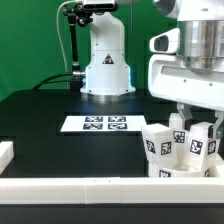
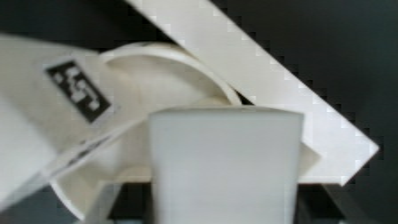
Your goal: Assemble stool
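Stool parts crowd the desk corner under the pincer

Legs [image 1: 158, 146] of the stool stand upright at the exterior view's right, near the front border rail [image 1: 90, 189], their long axes vertical and their black-and-white tags facing the camera. Several of these short blocky white pieces bunch together there; one [image 1: 203, 146] stands further right, beside another. How many are already joined to the seat cannot be told from this angle, since the legs crowd and overlap one another.

In the wrist view the round seat [image 2: 169, 75] lies flat beside a long white rail [image 2: 249, 60] that runs diagonally across the black desk [image 2: 338, 40]. A tagged leg [image 2: 63, 95] stands upright on the seat.

The pincer [image 1: 188, 121] hangs directly over the cluster, its dark fingers reaching down among the leg tops. In the wrist view a blocky white leg [image 2: 222, 160] fills the space between the fingers, upright along the pincer's axis, and the jaws appear clamped on it.

The marker board [image 1: 96, 124] lies flat in the middle of the desk, well apart from the stool parts.
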`<state>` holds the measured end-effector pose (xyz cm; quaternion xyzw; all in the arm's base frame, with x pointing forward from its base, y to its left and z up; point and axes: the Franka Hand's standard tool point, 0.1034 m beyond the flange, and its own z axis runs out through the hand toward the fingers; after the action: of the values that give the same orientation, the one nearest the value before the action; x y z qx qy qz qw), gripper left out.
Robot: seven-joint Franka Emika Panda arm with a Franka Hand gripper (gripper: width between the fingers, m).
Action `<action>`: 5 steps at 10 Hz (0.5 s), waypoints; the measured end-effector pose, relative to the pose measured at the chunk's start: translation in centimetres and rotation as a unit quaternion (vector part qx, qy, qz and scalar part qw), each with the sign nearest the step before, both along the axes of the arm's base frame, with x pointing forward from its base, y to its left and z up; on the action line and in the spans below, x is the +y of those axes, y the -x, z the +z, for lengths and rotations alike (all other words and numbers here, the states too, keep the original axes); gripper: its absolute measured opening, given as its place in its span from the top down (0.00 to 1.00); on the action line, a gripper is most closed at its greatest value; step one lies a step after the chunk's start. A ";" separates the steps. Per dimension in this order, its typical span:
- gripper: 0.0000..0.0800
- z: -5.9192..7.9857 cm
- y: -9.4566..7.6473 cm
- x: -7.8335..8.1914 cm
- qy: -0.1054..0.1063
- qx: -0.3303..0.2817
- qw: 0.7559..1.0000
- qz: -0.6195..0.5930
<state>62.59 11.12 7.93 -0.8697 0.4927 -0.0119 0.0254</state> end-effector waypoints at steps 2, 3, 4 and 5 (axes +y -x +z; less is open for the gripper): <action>0.57 0.0 0.1 0.2 -0.021 -0.008 0.994 -0.105; 0.57 0.0 0.1 0.2 -0.034 -0.006 0.988 -0.149; 0.57 0.0 0.0 0.2 -0.045 -0.007 0.982 -0.182; 0.57 0.0 0.0 0.2 -0.058 -0.004 0.974 -0.221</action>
<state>62.60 11.36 7.95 -0.7366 0.6722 0.0080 0.0746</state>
